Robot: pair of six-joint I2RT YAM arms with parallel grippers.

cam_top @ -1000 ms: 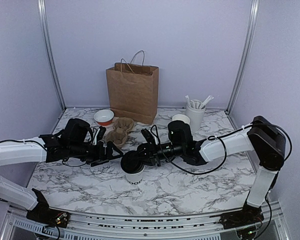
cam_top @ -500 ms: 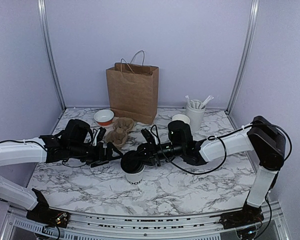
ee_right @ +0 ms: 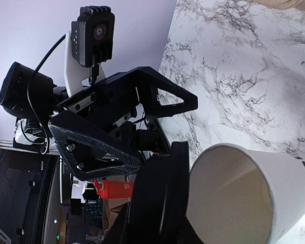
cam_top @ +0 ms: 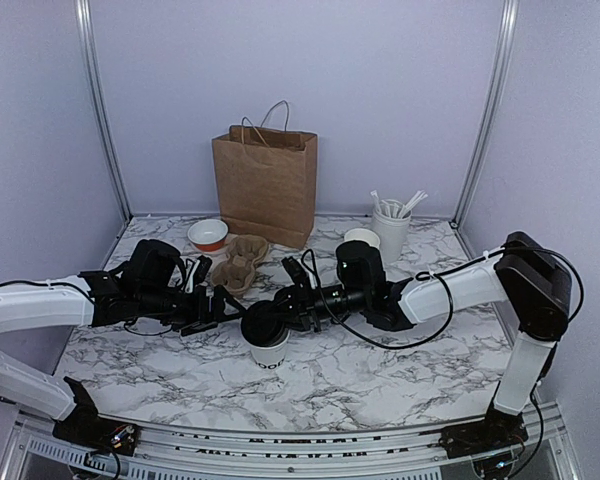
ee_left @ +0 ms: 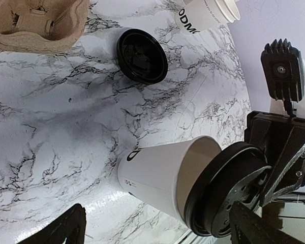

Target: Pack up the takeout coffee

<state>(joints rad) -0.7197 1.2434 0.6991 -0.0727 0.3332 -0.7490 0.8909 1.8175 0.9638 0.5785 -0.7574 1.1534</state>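
The white paper cup [cam_top: 269,351] [ee_left: 155,173] [ee_right: 254,195] of the takeout coffee stands upright at mid-table with dark lettering near its base. My right gripper [cam_top: 283,312] [ee_right: 153,218] is shut on its black lid [cam_top: 264,322] [ee_left: 229,190] [ee_right: 169,195]. It holds the lid tilted against the cup's open rim. My left gripper [cam_top: 224,305] [ee_left: 157,226] is open just left of the cup. Its fingers [ee_left: 58,230] stand wide just short of the cup without touching it.
A second black lid [ee_left: 141,55] lies on the marble. A second lettered white cup [cam_top: 361,238] [ee_left: 206,12] stands behind, beside a white cup of stirrers [cam_top: 391,228]. The brown pulp carrier [cam_top: 238,262] [ee_left: 35,23], a red bowl [cam_top: 208,234] and a paper bag [cam_top: 267,183] sit at the back.
My left gripper has stayed put. The right gripper and the lid have stayed put.
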